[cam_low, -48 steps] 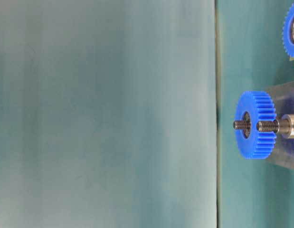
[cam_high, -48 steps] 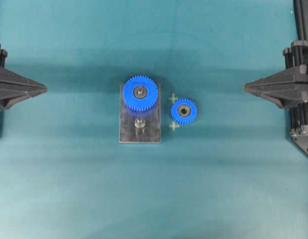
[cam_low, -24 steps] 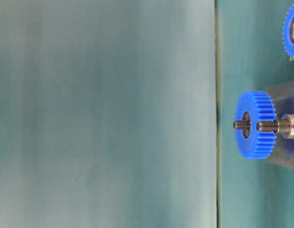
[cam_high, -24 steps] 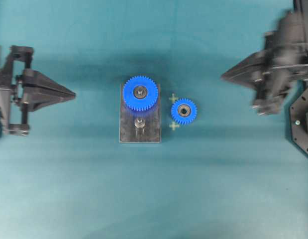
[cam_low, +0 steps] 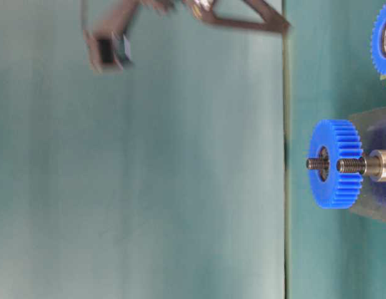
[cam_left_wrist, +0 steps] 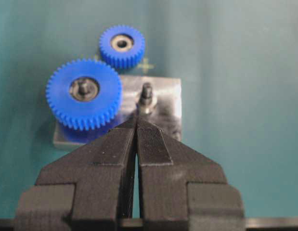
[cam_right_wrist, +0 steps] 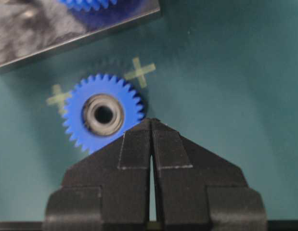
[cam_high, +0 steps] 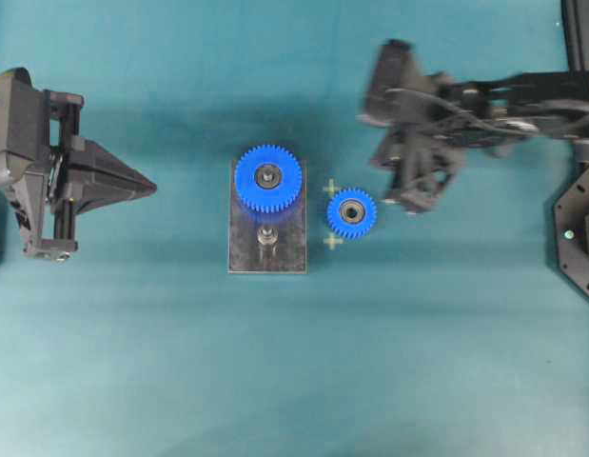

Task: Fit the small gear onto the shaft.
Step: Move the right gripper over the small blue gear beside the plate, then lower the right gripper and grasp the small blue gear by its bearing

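We see the small gear (cam_high: 352, 213) lying flat on the teal worktop (cam_high: 418, 362), centre right in the overhead view, just beside the dark plate (cam_high: 292, 255), not yet picked up. The shaft (cam_high: 266, 234) stands bare below the larger gear (cam_high: 268, 177). The right gripper (cam_right_wrist: 151, 120) hovers near the small gear, jaws almost together and empty. The left gripper (cam_left_wrist: 136, 119) waits at left, jaws together. Two pale crosses (cam_high: 332, 188) flank the gear. Everything remains to do.
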Controlling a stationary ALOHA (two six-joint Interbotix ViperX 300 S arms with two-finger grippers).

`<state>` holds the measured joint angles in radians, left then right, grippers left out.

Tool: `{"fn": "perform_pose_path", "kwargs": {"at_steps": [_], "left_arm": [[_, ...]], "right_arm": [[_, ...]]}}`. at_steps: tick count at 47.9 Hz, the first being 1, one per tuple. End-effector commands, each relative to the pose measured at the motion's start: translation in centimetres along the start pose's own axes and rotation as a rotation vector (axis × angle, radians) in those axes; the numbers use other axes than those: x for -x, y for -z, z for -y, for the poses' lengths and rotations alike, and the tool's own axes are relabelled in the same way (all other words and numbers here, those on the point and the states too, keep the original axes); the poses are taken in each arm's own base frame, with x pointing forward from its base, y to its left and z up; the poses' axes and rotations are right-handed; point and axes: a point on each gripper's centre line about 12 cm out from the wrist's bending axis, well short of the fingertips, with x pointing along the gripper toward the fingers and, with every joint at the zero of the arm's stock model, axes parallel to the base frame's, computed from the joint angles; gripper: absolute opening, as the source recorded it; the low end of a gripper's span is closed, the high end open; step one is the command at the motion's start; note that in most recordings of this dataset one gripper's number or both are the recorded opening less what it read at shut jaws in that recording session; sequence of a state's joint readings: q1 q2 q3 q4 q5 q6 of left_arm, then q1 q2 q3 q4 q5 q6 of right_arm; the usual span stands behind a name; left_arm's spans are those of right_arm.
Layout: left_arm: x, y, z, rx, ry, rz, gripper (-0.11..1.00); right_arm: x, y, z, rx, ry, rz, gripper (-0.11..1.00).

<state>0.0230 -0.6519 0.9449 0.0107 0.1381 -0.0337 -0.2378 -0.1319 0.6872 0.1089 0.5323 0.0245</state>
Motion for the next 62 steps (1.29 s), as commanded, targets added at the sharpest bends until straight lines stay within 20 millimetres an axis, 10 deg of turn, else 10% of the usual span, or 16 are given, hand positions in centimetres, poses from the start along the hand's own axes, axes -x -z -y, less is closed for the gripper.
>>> {"fn": "perform_pose_path", "kwargs": {"at_steps": [1, 15, 62], "left_arm": [[0.2, -1.4, 0.0, -0.005, 0.000, 0.037, 0.00], [-0.1, -1.0, 0.0, -0.005, 0.000, 0.020, 0.00], [-0.4, -0.6, 0.1, 0.001, 0.001, 0.008, 0.00]], "right_arm": [[-0.6, -1.0, 0.0, -0.015, 0.000, -0.003, 0.16], [-3.7, -1.0, 0.2, -0.021, 0.012, -0.100, 0.92], [-6.1, -0.2, -0.9, 0.008, 0.009, -0.243, 0.93]]}}
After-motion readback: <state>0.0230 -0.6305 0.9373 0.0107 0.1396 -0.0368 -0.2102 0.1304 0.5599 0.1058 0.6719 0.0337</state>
